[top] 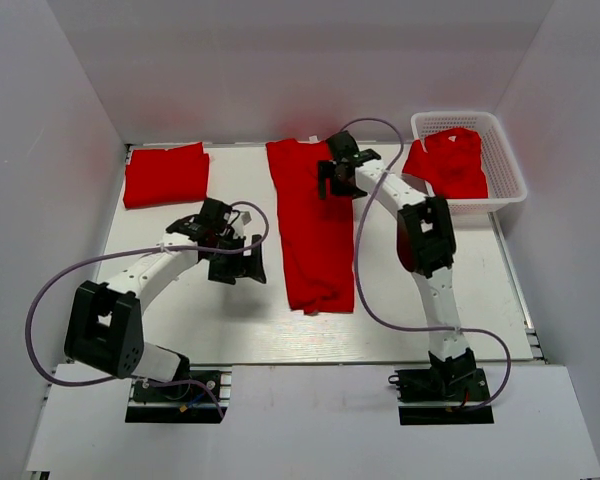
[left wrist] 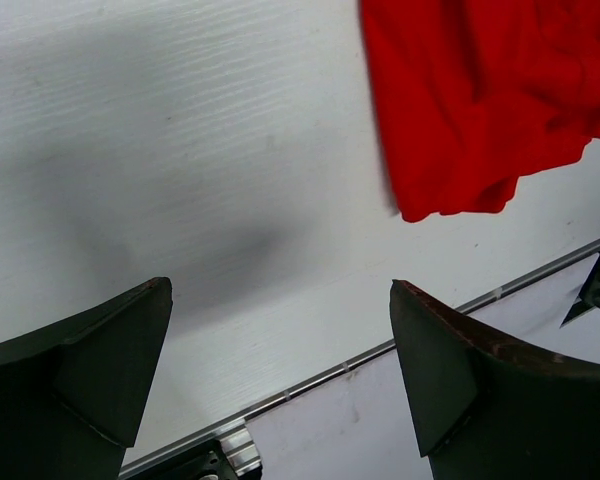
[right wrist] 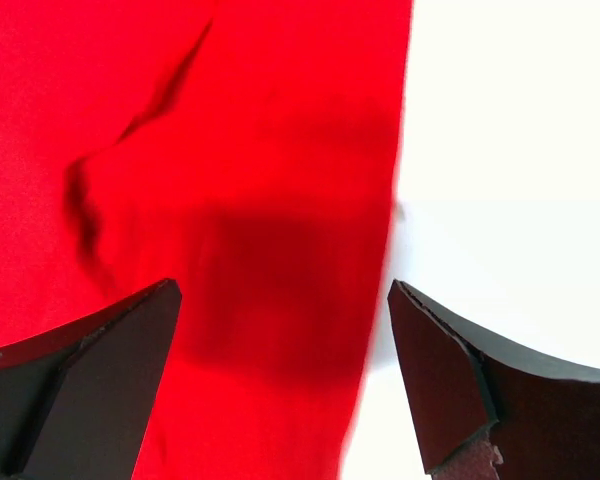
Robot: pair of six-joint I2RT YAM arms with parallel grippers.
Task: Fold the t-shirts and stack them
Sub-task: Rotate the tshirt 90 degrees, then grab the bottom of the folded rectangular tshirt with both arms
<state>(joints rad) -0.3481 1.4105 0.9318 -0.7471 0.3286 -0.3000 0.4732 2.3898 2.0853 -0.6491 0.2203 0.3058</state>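
A red t-shirt (top: 310,230), folded into a long strip, lies in the middle of the table. It shows in the right wrist view (right wrist: 230,150), and its near corner shows in the left wrist view (left wrist: 480,100). A folded red t-shirt (top: 165,175) lies at the back left. Another red t-shirt (top: 450,165) sits crumpled in the basket. My right gripper (top: 330,182) (right wrist: 280,295) is open and empty above the strip's far right edge. My left gripper (top: 245,268) (left wrist: 280,300) is open and empty over bare table, just left of the strip's near end.
A white mesh basket (top: 505,165) stands at the back right of the table. White walls enclose the table on the left, back and right. A metal rail (left wrist: 360,360) marks the table's near edge.
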